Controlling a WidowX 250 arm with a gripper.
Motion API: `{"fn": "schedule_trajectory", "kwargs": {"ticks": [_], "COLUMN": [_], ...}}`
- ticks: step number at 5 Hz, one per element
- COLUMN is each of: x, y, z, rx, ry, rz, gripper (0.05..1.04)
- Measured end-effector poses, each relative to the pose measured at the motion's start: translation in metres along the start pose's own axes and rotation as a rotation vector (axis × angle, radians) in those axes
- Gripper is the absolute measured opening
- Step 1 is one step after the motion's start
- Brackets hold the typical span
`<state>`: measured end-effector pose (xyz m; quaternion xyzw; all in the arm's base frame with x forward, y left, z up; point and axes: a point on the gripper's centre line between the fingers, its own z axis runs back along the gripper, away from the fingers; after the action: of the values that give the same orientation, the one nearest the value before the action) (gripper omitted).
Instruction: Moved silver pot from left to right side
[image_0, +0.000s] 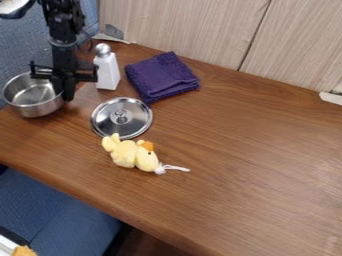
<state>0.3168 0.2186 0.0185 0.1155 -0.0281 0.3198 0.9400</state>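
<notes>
Silver pot (33, 107) sits by your tabletop's (234, 150) left edge, with your gripper (65, 92) clamped on its right rim. Right of the pot you have a lid (130, 125), a yellow plush toy (127, 154) nearer the front edge, and a white shaker (107, 72) and purple cloth (163, 77) towards the back.

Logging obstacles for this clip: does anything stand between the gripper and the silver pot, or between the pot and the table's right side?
Nothing visible separates the gripper from the silver pot; it is at the pot's right rim. Rightward, the white shaker, metal lid and purple cloth are in or near the way.
</notes>
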Motion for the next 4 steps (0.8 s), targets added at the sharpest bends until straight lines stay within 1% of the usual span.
{"fn": "schedule_trajectory", "kwargs": {"ticks": [1, 2, 3, 4], "x": [0.008, 0.005, -0.009, -0.028], "y": [-0.005, -0.021, -0.053, -0.099], "z": [0.038, 0.083, 0.115, 0.127], "rx": [-0.072, -0.139, -0.222, -0.28], "ry": [-0.037, -0.08, -0.118, -0.126], "rz": [0.063, 0.086, 0.019, -0.11], "gripper": [0.078, 0.078, 0.078, 0.078]}}
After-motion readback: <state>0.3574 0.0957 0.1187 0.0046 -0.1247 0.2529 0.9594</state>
